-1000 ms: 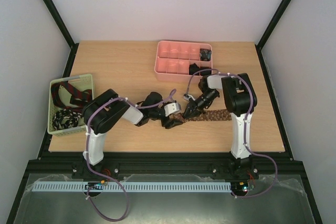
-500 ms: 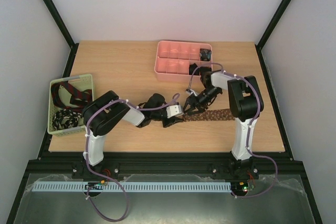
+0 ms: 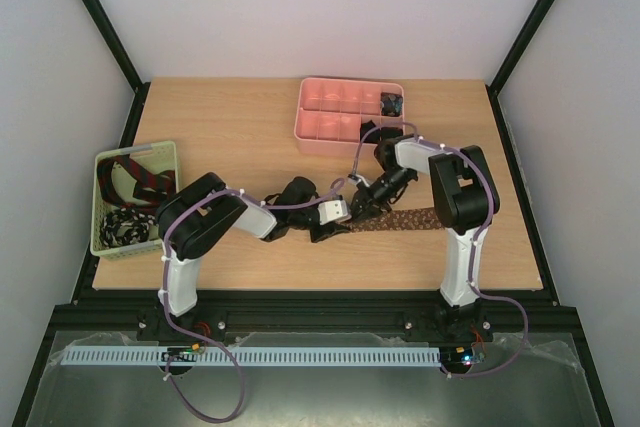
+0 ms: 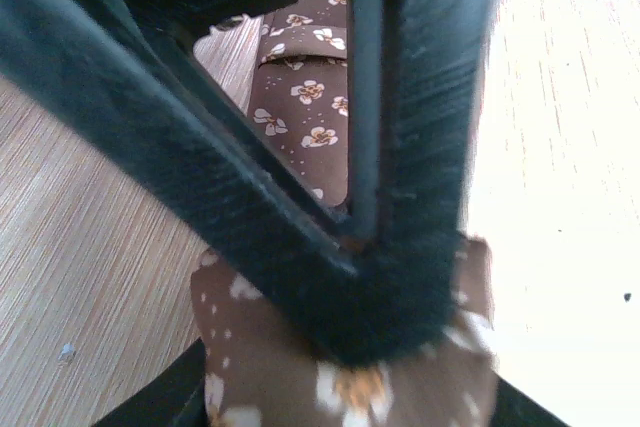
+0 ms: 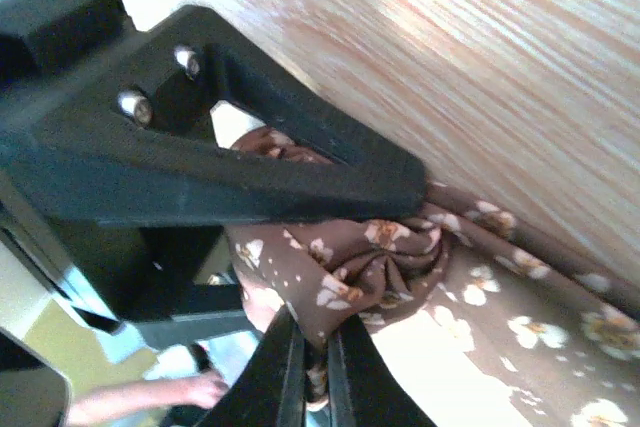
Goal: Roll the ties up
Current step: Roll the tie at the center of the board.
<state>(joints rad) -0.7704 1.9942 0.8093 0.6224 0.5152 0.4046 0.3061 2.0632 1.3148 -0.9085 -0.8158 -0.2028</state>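
Observation:
A brown tie with pale flower print (image 3: pixel 405 219) lies flat on the table, running right from the two grippers. My left gripper's fingers stand apart, either side of its rolled near end; in the left wrist view the jaws (image 4: pixel 395 322) are apart with the brown fabric (image 4: pixel 310 117) between them. My right gripper (image 3: pixel 362 209) sits just right of it, shut on a gathered, twisted fold of the same tie (image 5: pixel 380 257); its fingers (image 5: pixel 315 357) pinch the cloth. Black coils (image 3: pixel 390 104) sit in the pink tray. A red-striped tie (image 3: pixel 140 175) and a black-and-white tie (image 3: pixel 125 225) lie in the green basket.
The pink compartmented tray (image 3: pixel 325 107) stands at the back centre, just behind the right arm's wrist. The pale green basket (image 3: pixel 100 202) stands at the left edge. The left gripper's black body (image 5: pixel 200 147) fills much of the right wrist view.
The right gripper has stayed about where it was, twisting the tie's end. The left gripper has shifted slightly right, holding the tie.

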